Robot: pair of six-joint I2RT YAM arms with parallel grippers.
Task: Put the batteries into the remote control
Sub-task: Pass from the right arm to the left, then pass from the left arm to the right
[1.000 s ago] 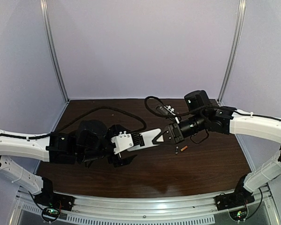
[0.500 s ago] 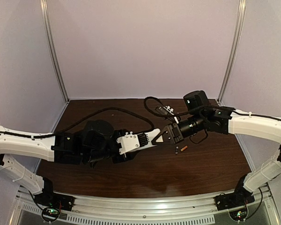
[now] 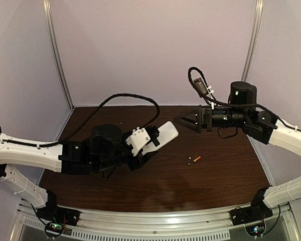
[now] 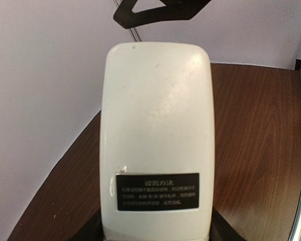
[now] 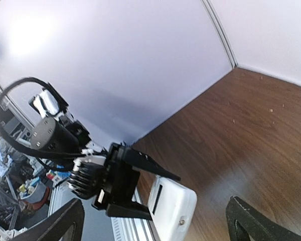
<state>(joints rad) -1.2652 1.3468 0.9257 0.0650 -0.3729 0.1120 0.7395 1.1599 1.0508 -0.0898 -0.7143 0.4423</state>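
Dark brown wood-grain table top (image 3: pixel 215 183), faint sheen. Behind it: flat pale lilac back wall (image 3: pixel 155 50). At its rear corners: slim silvery metal left post (image 3: pixel 58 55) and matching right post (image 3: pixel 251 50). Along its near edge: ribbed aluminium rail (image 3: pixel 155 222). Light soft and even.

Top external: mounted high behind the arm bases, pitched down, facing 12 o'clock across the dark brown wooden table (image 3: pixel 215 181) to the pale lilac back wall (image 3: pixel 155 50); wide and distant. Left wrist: very close on the labelled back of the slim white plastic remote control (image 4: pixel 155 125), table at 3 o'clock. Right wrist: raised, looking back over the table, remote control small near 6 o'clock. All three views share remote control and table.
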